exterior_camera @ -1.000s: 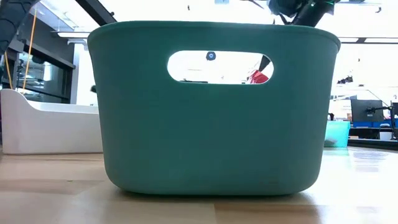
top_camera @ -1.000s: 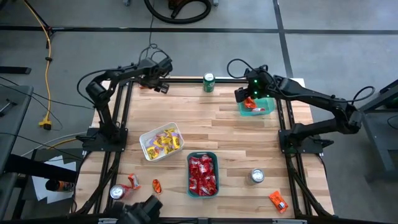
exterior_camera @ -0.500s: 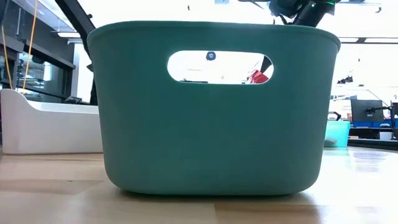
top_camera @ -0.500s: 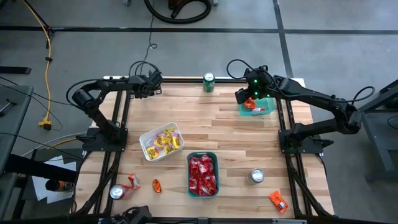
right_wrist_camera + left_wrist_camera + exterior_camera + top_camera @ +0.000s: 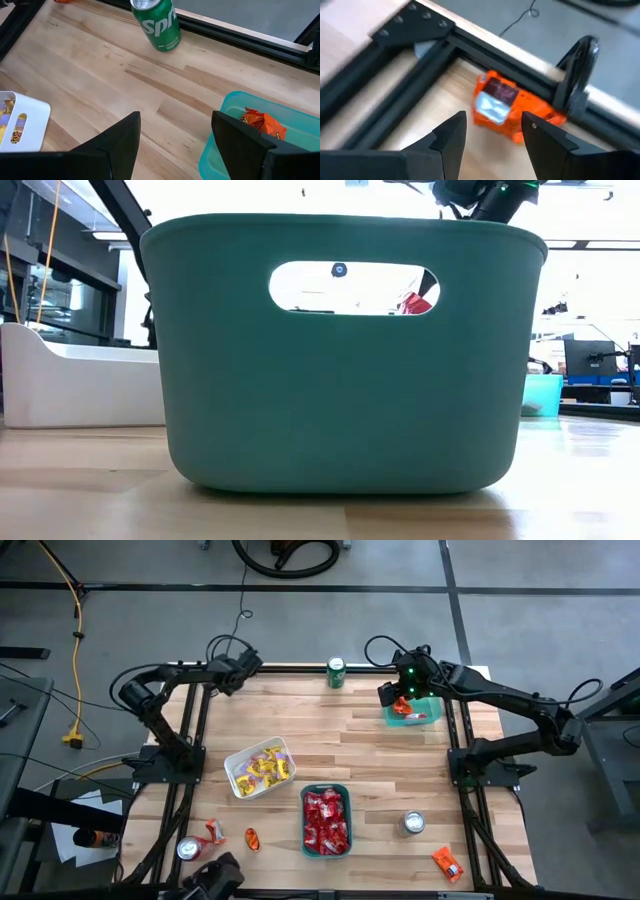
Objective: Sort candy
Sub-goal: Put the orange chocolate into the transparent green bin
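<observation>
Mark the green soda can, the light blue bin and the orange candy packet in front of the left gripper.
Green soda can (image 5: 159, 26): right wrist view, its printed side.
Light blue bin (image 5: 220, 145): right wrist view, its near rim.
Orange candy packet (image 5: 501, 102): left wrist view, middle of wrapper.

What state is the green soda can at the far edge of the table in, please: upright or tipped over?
Upright. In the high view the green can shows its round silver top, and the right wrist view shows it standing on its base on the wooden table.

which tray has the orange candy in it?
The light blue tray at the far right corner, under the right gripper. The white tray holds yellow, the dark green tray red.
</observation>
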Controlling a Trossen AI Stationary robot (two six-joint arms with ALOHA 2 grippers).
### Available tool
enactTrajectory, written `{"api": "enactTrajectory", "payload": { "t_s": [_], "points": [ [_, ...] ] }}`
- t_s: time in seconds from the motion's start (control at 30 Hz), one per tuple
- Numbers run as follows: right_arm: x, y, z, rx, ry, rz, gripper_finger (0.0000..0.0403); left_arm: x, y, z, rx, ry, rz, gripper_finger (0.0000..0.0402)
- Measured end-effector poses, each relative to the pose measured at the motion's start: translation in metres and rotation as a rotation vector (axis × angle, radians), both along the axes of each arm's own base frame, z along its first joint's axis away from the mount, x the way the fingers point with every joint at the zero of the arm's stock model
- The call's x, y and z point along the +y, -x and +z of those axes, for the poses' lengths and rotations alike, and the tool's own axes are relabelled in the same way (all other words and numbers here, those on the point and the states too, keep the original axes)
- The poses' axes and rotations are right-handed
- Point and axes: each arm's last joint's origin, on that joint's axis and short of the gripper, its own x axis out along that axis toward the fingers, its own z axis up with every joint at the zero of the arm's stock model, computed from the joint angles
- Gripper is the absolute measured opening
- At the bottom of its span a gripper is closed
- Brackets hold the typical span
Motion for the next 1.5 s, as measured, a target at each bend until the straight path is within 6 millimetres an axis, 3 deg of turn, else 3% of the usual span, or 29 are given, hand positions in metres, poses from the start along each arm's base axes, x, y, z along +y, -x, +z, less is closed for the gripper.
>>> {"api": "enactTrajectory", "payload": {
  "t_s": [0.13, 0.37, 0.5, 0.6, 0.7, 0.83, 0.9, 1.07, 1.2, 1.5],
  "points": [
    [0.000, 0.000, 0.000, -0.010, -0.013, -0.019, 0.0240, 0.004, -0.007, -0.008, -0.093, -0.053, 0.072, 0.0177],
    [0.001, -0.001, 0.000, -0.031, -0.042, -0.055, 0.0240, 0.002, -0.016, -0.016, -0.074, -0.149, 0.230, 0.0177],
    [0.003, -0.002, 0.000, -0.034, -0.046, -0.052, 0.0240, 0.004, -0.021, -0.026, -0.091, -0.108, 0.296, 0.0175],
    [0.005, -0.003, 0.000, -0.034, -0.047, -0.042, 0.0240, 0.010, -0.022, -0.027, -0.077, -0.060, 0.318, 0.0159],
    [0.008, -0.004, 0.000, -0.031, -0.044, -0.025, 0.0240, 0.012, -0.019, -0.029, -0.053, -0.001, 0.301, 0.0118],
    [0.011, -0.006, 0.000, -0.023, -0.033, 0.004, 0.0240, 0.012, -0.021, -0.030, -0.011, 0.065, 0.187, 0.0033],
    [0.012, -0.006, 0.000, -0.015, -0.022, 0.024, 0.0240, 0.009, -0.025, -0.030, 0.011, 0.087, 0.134, 0.0010],
    [0.012, -0.007, 0.000, -0.008, -0.014, 0.037, 0.0240, -0.001, -0.039, -0.025, 0.033, 0.161, -0.048, 0.0008],
    [0.012, -0.007, 0.000, 0.003, 0.002, 0.057, 0.0240, -0.021, -0.058, -0.013, 0.029, 0.204, -0.231, 0.0003],
    [0.011, -0.007, 0.000, 0.007, 0.021, 0.076, 0.0240, -0.096, -0.104, 0.030, 0.108, 0.188, -0.805, 0.0001]
  ]
}}
